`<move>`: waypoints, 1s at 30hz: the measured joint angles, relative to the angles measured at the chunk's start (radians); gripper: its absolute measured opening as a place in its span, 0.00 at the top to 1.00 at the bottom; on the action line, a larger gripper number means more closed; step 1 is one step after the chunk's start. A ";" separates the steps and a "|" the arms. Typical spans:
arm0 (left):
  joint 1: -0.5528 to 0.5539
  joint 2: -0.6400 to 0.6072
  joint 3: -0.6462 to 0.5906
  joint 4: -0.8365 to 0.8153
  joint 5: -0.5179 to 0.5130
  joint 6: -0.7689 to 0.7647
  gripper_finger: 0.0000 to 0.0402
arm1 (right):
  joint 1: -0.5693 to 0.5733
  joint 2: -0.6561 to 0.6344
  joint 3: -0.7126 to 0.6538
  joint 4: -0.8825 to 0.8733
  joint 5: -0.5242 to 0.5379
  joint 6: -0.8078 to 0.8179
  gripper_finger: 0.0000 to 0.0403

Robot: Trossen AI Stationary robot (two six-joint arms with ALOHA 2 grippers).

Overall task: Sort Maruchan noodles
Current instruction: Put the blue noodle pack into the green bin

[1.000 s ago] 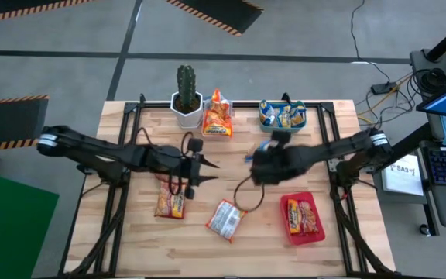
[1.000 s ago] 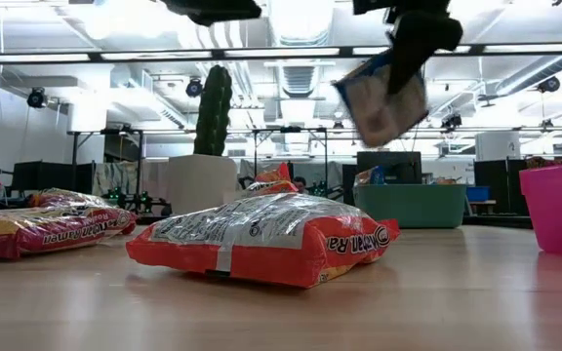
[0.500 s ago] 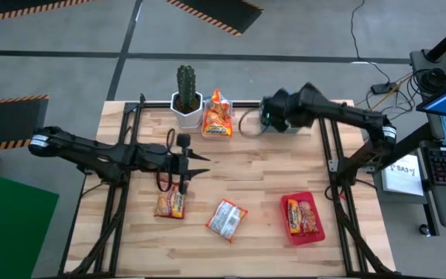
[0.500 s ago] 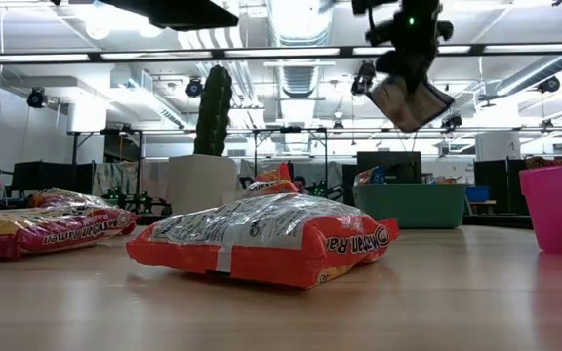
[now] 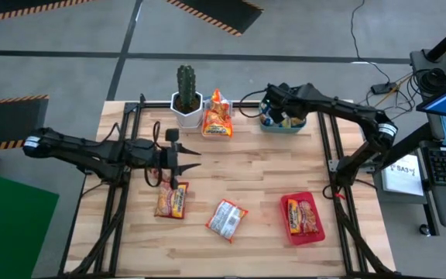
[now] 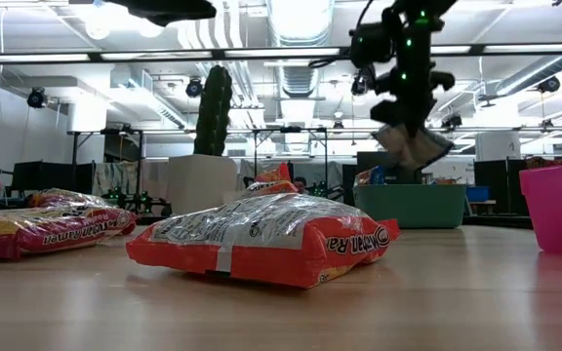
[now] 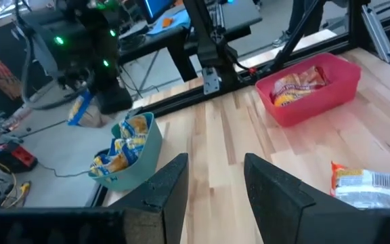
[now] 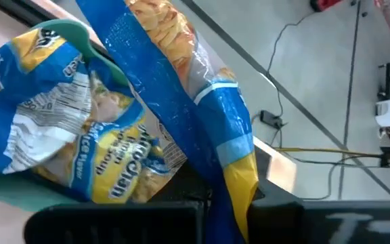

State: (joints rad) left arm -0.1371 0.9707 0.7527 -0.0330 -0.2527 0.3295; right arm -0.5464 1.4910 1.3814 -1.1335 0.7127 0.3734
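Note:
My right gripper point(image 5: 272, 106) is at the table's far right, shut on a blue-and-yellow noodle packet point(image 6: 413, 146) that hangs just above the teal bin point(image 5: 285, 126). The bin holds more blue-and-yellow packets point(image 8: 66, 135). My left gripper point(image 5: 192, 159) hovers open over the table's left middle with nothing between its fingers point(image 7: 215, 193). An orange packet point(image 5: 217, 116) sits in a clear bin beside the cactus pot point(image 5: 186, 108). A red-orange packet point(image 5: 171, 202) and a silvery-orange packet point(image 5: 227, 219) lie flat on the table. Another packet point(image 5: 303, 215) lies in the red tray point(image 5: 304, 235). My right gripper pinches the blue-and-yellow packet by one end point(image 8: 239, 183) between its two fingers. The fingers slant down from above. The packet hangs below them point(image 6: 416, 151), tilted, clear of the table and over the bin's packets.
A cactus point(image 5: 186, 81) in a white pot stands at the far edge, left of the middle. Black rails point(image 5: 324, 147) run along the table's left and right sides. Bare wood lies in the table's middle point(image 5: 246, 170) and along its near edge.
My right gripper has carried the blue-and-yellow packet from above the table's middle toward the far right, over the teal bin, rolling as it went. The packet now hangs lower, just above the bin. My left gripper has drawn back toward the table's left edge, still open.

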 joint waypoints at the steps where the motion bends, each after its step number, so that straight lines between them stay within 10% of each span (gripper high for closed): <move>1: 0.000 -0.002 -0.001 0.000 0.000 -0.001 0.68 | -0.003 0.000 -0.020 0.032 -0.001 -0.007 0.98; 14: 0.000 -0.001 -0.003 0.000 0.000 -0.002 0.68 | -0.013 0.000 -0.292 0.393 -0.033 -0.002 0.96; 30: 0.000 0.026 -0.003 0.008 0.000 0.001 0.68 | -0.010 -0.002 -0.299 0.505 -0.250 0.020 0.64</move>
State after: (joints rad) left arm -0.1371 0.9970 0.7502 -0.0250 -0.2527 0.3306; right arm -0.5561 1.4893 1.0822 -0.6286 0.4631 0.3934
